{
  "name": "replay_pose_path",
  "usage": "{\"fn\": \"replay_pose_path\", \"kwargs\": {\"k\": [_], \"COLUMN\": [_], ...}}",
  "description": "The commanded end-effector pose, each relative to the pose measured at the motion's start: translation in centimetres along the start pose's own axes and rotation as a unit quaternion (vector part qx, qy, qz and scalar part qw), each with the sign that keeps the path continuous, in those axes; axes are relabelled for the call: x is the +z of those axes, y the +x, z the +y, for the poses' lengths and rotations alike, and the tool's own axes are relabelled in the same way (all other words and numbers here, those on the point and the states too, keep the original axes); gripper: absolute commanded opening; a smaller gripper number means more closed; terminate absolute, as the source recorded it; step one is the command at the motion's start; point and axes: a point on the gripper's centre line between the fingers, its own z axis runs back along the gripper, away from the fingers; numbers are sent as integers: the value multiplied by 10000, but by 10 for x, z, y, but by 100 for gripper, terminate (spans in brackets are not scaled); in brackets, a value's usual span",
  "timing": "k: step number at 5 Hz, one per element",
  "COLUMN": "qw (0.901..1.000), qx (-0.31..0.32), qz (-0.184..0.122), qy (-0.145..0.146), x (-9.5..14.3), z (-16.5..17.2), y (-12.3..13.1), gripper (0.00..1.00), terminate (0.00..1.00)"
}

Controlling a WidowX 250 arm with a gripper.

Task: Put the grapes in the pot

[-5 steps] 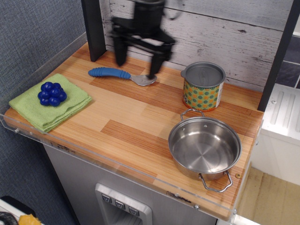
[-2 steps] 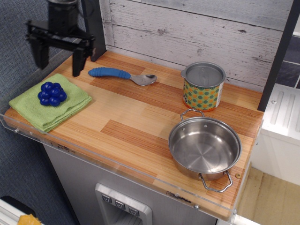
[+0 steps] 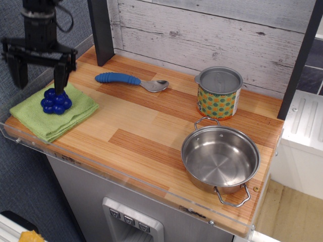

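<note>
The grapes (image 3: 56, 102), a small cluster of glossy deep-blue balls, lie on a folded green cloth (image 3: 53, 115) at the left end of the counter. The pot (image 3: 220, 157), shallow shiny steel with two wire loop handles, stands empty at the front right. My gripper (image 3: 41, 79) hangs over the back left of the cloth with its black fingers spread wide apart. Its right finger (image 3: 60, 75) is just above the back of the grapes; its left finger stands out past the cloth. It holds nothing.
A blue-handled spoon (image 3: 130, 80) lies near the back wall. A tin can (image 3: 218, 93) with an orange-green dotted label stands just behind the pot. A dark post (image 3: 102, 31) rises at the back left. A clear low rim (image 3: 126, 181) edges the wooden counter.
The gripper has swung from above the spoon leftward across the counter and come down over the green cloth, still open. The grapes, pot, spoon and can have not moved.
</note>
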Motion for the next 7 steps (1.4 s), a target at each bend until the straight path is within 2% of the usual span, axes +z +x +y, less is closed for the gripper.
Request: {"fn": "replay_pose_path", "kwargs": {"k": [1, 3, 6, 7], "qw": [9948, 9887, 9890, 9878], "qx": [220, 434, 509, 644], "qz": [-894, -1283, -1181, -1206], "qy": [-435, -648, -732, -752], "x": [4, 1, -13, -16], "z": [5, 2, -2, -4], "y": [-3, -1, 13, 15], "gripper": [100, 100, 100, 0], "terminate": [0, 0, 0, 0]}}
